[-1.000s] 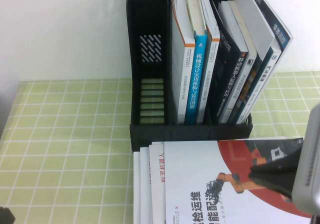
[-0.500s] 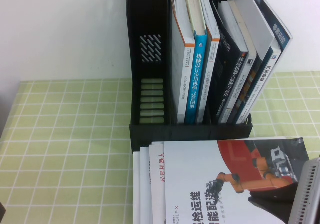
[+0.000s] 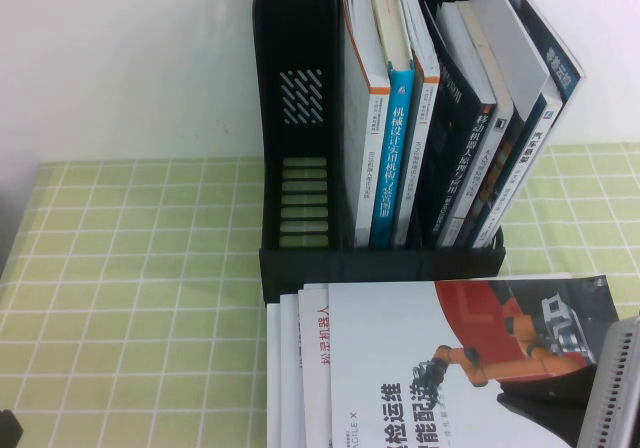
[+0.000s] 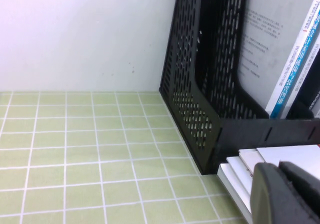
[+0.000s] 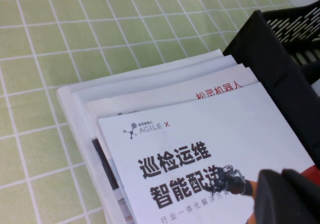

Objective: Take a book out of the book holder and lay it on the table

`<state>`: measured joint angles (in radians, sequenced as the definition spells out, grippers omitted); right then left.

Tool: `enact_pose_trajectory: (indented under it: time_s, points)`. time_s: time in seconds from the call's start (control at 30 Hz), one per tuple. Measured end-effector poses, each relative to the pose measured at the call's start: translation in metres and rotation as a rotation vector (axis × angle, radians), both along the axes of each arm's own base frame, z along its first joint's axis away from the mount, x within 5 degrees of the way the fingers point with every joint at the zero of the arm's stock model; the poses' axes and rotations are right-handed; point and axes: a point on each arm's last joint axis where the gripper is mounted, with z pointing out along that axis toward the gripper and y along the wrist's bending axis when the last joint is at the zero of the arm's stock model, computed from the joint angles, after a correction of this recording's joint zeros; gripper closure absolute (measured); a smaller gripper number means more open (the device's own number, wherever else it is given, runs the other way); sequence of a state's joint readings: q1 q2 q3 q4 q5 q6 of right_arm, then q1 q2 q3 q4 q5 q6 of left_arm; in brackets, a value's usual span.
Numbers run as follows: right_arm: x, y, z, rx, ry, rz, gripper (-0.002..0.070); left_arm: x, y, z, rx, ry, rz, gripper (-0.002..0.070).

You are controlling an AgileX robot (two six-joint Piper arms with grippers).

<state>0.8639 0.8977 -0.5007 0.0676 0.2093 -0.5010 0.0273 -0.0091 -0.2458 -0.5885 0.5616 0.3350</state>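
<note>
High view — book lies flat on the pile; right gripper, closed and empty, should withdraw clear; left gripper moving — grip unclear.

The table carries the book holder and, before it, a book stack

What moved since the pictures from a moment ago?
The right gripper, shut and empty, slid back toward the robot's near right corner, uncovering the white-covered book with the orange robot arm. That book, the stack beneath and the black plastic book holder stayed put.
</note>
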Motion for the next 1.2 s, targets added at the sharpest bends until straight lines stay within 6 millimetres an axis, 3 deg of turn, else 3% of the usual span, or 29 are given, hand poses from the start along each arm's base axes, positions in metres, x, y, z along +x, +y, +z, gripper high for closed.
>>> enact_pose_trajectory:
  time_s: [0.23,0.5,0.7,1.2]
  points:
    - [0.000,0.000,0.000,0.002,0.003,-0.002,0.0678,0.009,0.006,-0.032,0.093,0.081,0.045,0.0678]
    - [0.000,0.000,0.000,0.002,0.003,-0.003,0.0678,0.024,0.025,-0.058,0.067,-0.055,0.262,0.0678]
    - [0.000,0.000,0.000,0.003,0.004,-0.004,0.0678,0.022,0.025,-0.072,0.152,0.059,0.248,0.0678]
    - [0.000,0.000,0.000,0.004,0.005,-0.005,0.0678,0.020,0.026,-0.076,0.171,0.112,0.258,0.0678]
